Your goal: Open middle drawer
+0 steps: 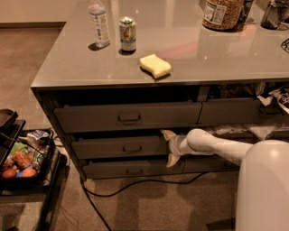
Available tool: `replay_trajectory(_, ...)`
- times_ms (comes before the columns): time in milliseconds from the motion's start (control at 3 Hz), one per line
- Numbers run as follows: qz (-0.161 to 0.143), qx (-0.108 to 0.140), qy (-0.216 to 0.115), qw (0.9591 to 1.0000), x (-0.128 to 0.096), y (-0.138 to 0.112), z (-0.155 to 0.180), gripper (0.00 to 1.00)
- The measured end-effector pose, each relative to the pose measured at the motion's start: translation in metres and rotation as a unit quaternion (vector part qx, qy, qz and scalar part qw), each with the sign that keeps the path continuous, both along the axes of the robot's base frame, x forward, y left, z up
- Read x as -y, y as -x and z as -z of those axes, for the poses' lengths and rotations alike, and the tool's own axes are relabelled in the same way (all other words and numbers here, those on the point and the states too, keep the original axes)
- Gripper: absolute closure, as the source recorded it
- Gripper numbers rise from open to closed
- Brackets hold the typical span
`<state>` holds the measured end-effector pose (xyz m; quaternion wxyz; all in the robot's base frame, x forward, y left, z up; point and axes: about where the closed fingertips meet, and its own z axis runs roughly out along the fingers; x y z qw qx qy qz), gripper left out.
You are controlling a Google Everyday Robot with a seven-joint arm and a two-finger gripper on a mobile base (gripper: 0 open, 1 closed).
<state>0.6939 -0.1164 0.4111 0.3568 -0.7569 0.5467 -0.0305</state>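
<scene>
The middle drawer [113,147] is the mid-height grey front in the left column under the counter. Its small central pull handle [132,148] is visible. The front stands slightly out from the cabinet, and its inside is hidden. My gripper [170,148] is at the right end of this drawer front, to the right of the handle. It is open, with one pale finger [168,134] at the front's top edge and the other at its bottom edge. My white arm [212,146] reaches in from the right.
The taller top drawer [128,117] is above and the slim bottom drawer [131,170] below. On the counter [67,67] are a water bottle [99,23], a can [128,33], a yellow sponge [155,65] and a jar [222,13]. A snack cart [22,158] stands at the left, and a black cable [135,184] lies on the floor.
</scene>
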Motion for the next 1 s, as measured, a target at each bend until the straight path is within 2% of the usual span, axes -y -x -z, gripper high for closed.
replay_trajectory(333,0.018,0.022,-0.020,0.9994,0.0029,-0.0104,-0.0020,0.00)
replay_trajectory(667,0.016,0.023,-0.025,0.9993,-0.0028,-0.0098,-0.0031,0.00)
replay_trajectory(1000,0.012,0.021,-0.015,0.9996,-0.0067,-0.0123,0.0023,0.00)
